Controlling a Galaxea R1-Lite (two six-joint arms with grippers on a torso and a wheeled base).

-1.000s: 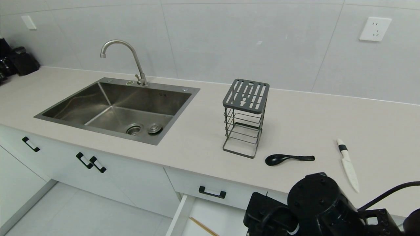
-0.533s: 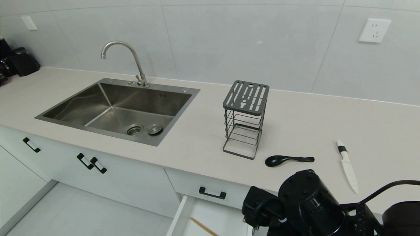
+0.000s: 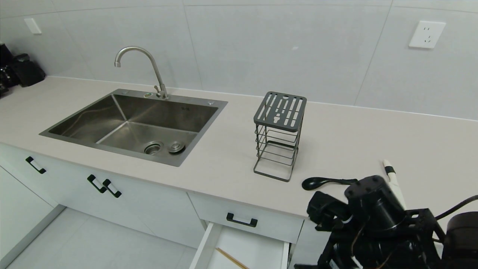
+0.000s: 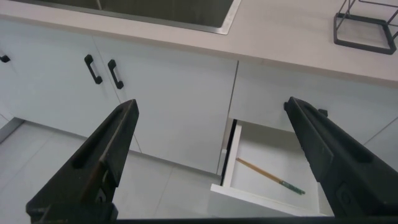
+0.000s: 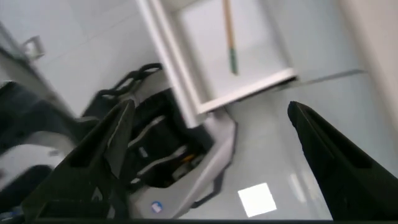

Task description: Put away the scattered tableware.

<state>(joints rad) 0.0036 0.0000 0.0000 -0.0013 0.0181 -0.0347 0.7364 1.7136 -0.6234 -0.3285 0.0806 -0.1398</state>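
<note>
Your left gripper [image 4: 210, 106] and right gripper [image 5: 208, 109] gape wide, holding nothing; spoon [image 3: 325, 182] and knife [image 3: 392, 178] lie lower right on the counter [image 3: 224, 160], right of the rack [image 3: 279, 112]; you seem pre-pick, so next lower onto the spoon.

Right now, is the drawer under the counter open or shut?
Open. The drawer is pulled out below the counter, a single chopstick lying inside it.

The pale countertop [image 3: 354, 142] carries 1 upright wire rack [image 3: 279, 136]. From the rack, 1 black spoon [image 3: 321, 182] lies near at 5 o'clock, 1 white knife [image 3: 390, 172] farther off at 4 o'clock, and the sink [image 3: 164, 116] is at 9 o'clock.
</note>
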